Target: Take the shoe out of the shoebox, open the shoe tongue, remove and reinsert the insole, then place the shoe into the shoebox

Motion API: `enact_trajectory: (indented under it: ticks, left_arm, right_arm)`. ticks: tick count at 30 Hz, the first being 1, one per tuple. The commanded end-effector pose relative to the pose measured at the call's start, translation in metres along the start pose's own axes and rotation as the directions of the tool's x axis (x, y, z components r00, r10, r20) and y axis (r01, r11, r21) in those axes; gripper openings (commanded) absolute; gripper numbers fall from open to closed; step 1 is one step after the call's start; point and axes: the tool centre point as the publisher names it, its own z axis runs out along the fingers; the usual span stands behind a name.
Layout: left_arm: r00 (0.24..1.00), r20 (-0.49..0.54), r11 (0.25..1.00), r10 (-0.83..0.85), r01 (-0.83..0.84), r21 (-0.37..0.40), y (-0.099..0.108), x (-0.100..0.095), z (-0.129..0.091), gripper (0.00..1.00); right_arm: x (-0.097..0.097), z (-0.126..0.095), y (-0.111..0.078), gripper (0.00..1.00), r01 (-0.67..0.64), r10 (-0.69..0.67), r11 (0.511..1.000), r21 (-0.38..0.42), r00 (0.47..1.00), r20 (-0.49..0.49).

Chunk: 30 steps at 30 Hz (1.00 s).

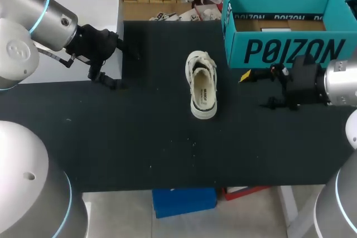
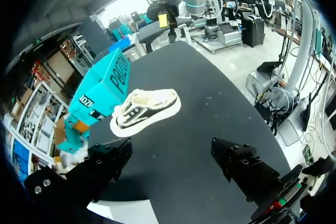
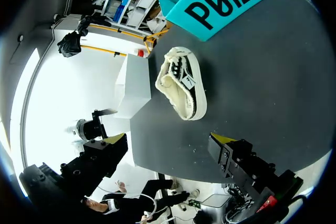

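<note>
Shoe lies on the counter ahead of the right tool, nearer it than the left tool, long axis crosswise to both; both tools released and empty.

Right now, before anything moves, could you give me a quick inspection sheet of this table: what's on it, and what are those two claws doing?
Surface: black table, with a few pale specks on it.
Job's things: cream shoe on its sole mid-table, out of the box, touched by neither gripper; teal shoebox open at the far right, apart from the shoe.
Clutter: white box at the far left edge.
Grippers: left gripper open and empty; right gripper open and empty, in front of the shoebox.
Cables: thin cable at the left arm's wrist; none seen on the table.
Surroundings: nothing seen reaching over the table.
</note>
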Motion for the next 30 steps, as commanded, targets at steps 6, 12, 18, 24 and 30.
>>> enact_trajectory:
  ticks: [6, 12, 18, 24, 30]
  left_arm:
    - [1.000, 0.005, 1.000, 0.002, -0.002, -0.002, 0.000, 0.001, 0.001, 1.00]
    - [1.000, 0.005, 1.000, 0.002, -0.002, -0.002, 0.000, 0.001, 0.001, 1.00]
    - [1.000, 0.005, 1.000, 0.002, -0.002, -0.002, 0.000, 0.001, 0.001, 1.00]
    - [1.000, 0.005, 1.000, 0.002, -0.002, -0.002, 0.000, 0.001, 0.001, 1.00]
    - [1.000, 0.005, 1.000, 0.002, -0.002, -0.002, 0.000, 0.001, 0.001, 1.00]
  right_arm:
    - [0.001, 0.001, 0.001, 1.00, -0.001, 0.001, 1.000, 0.001, 1.000, 0.002]
    - [0.001, 0.001, 0.001, 1.00, -0.001, 0.001, 1.000, 0.001, 1.000, 0.002]
    - [0.012, 0.009, 0.016, 1.00, 0.118, -0.121, 0.992, 0.033, 0.986, 0.116]
    - [0.027, 0.022, 0.044, 1.00, 0.280, -0.306, 0.951, 0.131, 0.914, 0.267]
    - [0.039, 0.032, 0.061, 1.00, 0.406, -0.481, 0.876, 0.261, 0.778, 0.404]
